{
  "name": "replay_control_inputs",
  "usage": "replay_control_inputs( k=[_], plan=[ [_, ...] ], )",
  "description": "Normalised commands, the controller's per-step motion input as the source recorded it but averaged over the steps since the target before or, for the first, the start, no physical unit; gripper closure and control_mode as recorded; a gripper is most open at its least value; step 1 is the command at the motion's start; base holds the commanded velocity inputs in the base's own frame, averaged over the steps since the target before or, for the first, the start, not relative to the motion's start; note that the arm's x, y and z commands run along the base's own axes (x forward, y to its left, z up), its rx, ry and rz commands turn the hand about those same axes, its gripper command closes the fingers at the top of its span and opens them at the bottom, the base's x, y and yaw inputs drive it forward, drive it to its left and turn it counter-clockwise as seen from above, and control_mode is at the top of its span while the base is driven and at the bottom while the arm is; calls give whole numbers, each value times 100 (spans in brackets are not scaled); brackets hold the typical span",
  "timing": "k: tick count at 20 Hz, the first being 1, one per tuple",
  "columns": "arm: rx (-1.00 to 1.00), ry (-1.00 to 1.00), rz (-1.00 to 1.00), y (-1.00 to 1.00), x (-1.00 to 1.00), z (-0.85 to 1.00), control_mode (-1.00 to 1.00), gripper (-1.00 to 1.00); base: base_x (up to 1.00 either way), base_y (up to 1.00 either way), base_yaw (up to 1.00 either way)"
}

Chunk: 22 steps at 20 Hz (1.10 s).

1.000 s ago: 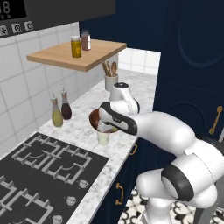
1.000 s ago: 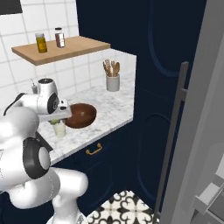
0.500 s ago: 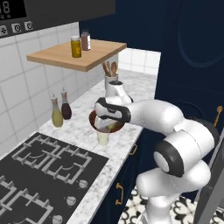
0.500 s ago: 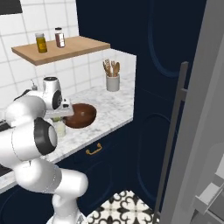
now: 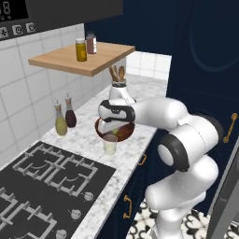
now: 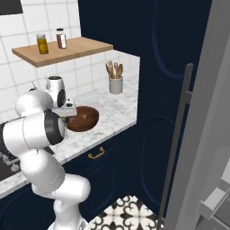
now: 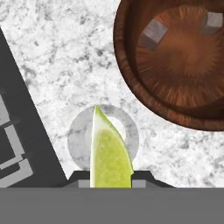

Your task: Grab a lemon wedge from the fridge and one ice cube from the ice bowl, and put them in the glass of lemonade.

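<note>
My gripper [image 7: 111,178] is shut on the lemon wedge [image 7: 109,151], a pale yellow-green slice pointing away from the fingers. Straight beneath it stands the glass of lemonade [image 7: 78,136], its round rim showing on either side of the wedge. From the left base view the gripper [image 5: 111,132] hangs just above the glass [image 5: 110,145], at the near edge of the ice bowl [image 5: 124,133]. The dark-brown wooden ice bowl [image 7: 127,65] holds two grey ice cubes [image 7: 154,34]. The fridge door [image 6: 215,134] stands open at the right.
A black stove [image 5: 42,186] lies left of the glass. Two oil bottles [image 5: 65,117] stand by the tiled wall, and a grey utensil cup [image 6: 116,83] sits at the counter's far end. A wooden shelf [image 5: 79,59] with two jars hangs above. Navy cabinets [image 6: 157,90] flank the counter.
The arm's elbow has swung up and in toward the counter. The hand has moved up and to the left in the left base view, and is now over the glass with the wedge in its grip.
</note>
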Motion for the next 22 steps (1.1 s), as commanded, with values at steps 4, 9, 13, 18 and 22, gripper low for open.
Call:
replay_control_inputs(
  k=[4, 9, 13, 18, 22],
  plan=[
    [0, 0, 0, 0, 9, -5, -100, 100, 0, 0, 0],
    [0, 0, 0, 0, 3, -1, -100, 100, 0, 0, 0],
    [0, 0, 0, 6, 3, -4, -100, 100, 0, 0, 0],
    [0, 3, 0, 21, 0, -2, -100, 100, 0, 0, 0],
    [0, 0, 0, 14, 0, -2, -100, 100, 0, 0, 0]
  ],
)
